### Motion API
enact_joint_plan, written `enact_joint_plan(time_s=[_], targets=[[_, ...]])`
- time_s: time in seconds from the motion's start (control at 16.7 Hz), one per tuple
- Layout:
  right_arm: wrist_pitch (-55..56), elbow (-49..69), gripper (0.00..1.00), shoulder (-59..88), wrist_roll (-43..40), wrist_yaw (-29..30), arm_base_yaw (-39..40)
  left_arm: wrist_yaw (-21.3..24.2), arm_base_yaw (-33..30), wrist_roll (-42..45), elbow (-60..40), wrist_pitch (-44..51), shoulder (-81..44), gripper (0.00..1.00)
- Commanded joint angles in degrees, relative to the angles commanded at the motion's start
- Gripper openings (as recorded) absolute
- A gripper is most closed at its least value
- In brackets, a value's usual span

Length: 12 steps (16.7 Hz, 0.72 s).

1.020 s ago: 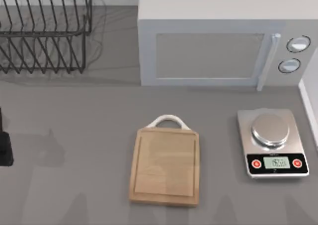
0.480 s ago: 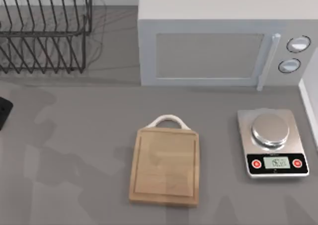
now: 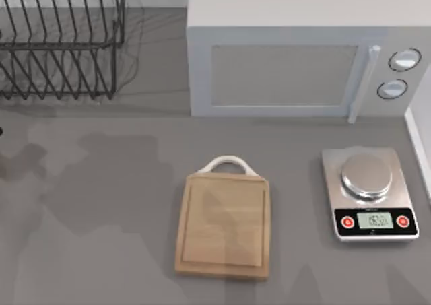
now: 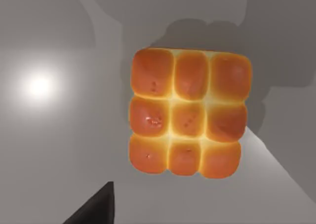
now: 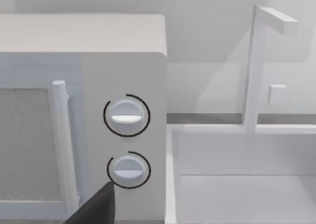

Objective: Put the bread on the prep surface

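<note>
The bread (image 4: 188,111), a block of 9 joined golden-orange rolls in a 3 by 3 grid with pale yellow seams, lies on a grey surface directly below the left wrist camera. A dark finger tip (image 4: 94,209) of the left gripper shows at the frame edge, apart from the bread; whether that gripper is released or clenched cannot be told.

In the top view, the cutting board (image 3: 223,226) lies flat on the grey table (image 3: 101,211), near the centre of the front area, with its white loop handle (image 3: 229,163) pointing toward the microwave (image 3: 296,56). Its surface is bare. A steel scale (image 3: 372,194) sits to the right of the board, well apart from it. A wire dish rack (image 3: 60,42) stands at the rear left.

The right wrist view faces the microwave's 2 dials (image 5: 127,116) and a white sink (image 5: 237,174) beside it. A dark finger tip (image 5: 96,206) shows at the frame edge; the right gripper's state cannot be told.
</note>
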<state>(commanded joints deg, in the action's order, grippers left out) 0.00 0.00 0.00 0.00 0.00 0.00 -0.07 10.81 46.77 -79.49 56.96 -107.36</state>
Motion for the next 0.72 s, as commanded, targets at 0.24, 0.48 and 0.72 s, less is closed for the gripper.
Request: enact_joint_plan(time_s=[0.24, 0.48, 0.72], targets=[[0.00, 0.00, 1.00, 0.00, 0.00, 0.00, 0.00, 0.04, 1.22, 3.91, -8.18, 4.05, -8.64, 1.00], [0.00, 0.00, 1.00, 0.00, 0.00, 0.00, 0.00, 0.09, 1.41, 4.58, -9.67, 4.69, -10.06, 1.00], [0.00, 0.00, 1.00, 0.00, 0.00, 0.00, 0.00, 0.08, 1.13, 4.48, -9.35, 4.37, -9.99, 1.00]])
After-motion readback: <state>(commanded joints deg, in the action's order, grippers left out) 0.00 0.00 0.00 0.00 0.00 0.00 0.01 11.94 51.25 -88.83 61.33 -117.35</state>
